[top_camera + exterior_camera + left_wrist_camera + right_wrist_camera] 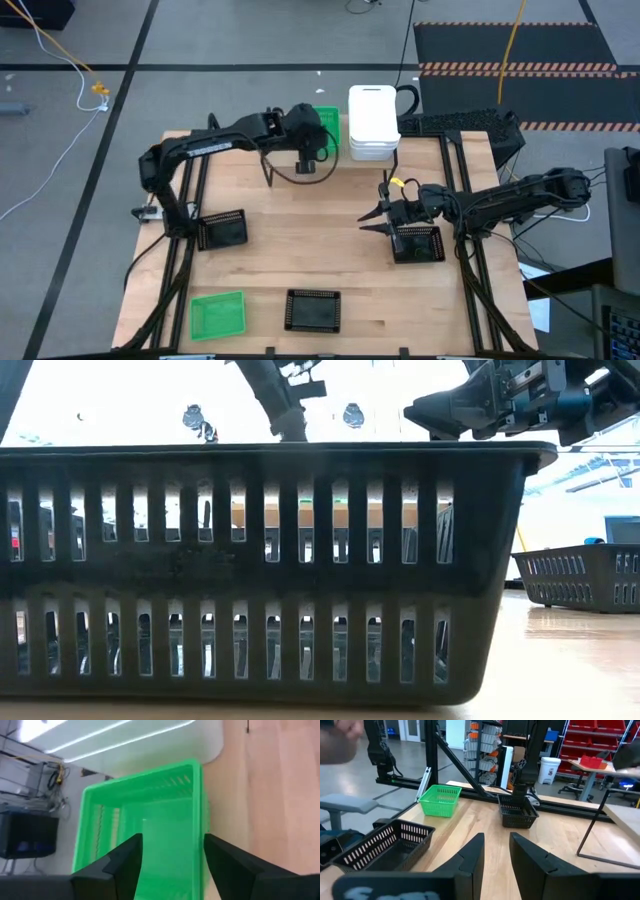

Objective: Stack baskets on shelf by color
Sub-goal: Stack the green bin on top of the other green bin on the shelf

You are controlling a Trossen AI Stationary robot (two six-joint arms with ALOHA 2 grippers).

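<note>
A stack of white baskets (373, 122) and a green mesh basket (330, 120) stand on the shelf (395, 158) at the table's far edge. My left gripper (312, 140) hangs open right above the green basket (145, 815), fingers pointing down, one over its inside and one by its long wall. My right gripper (368, 222) is nearly shut in the air, pointing toward the table's left, with a black mesh basket (418, 243) just behind it. Two more black baskets (222, 230) (313, 310) and a green one (217, 313) rest on the tabletop.
The right wrist view shows the near black basket (385, 845), the green basket (440, 800), the left black basket (517, 812) and a thin black shelf leg (590, 832). One black basket (280, 570) fills the low view. Bare wood lies mid-table (300, 230).
</note>
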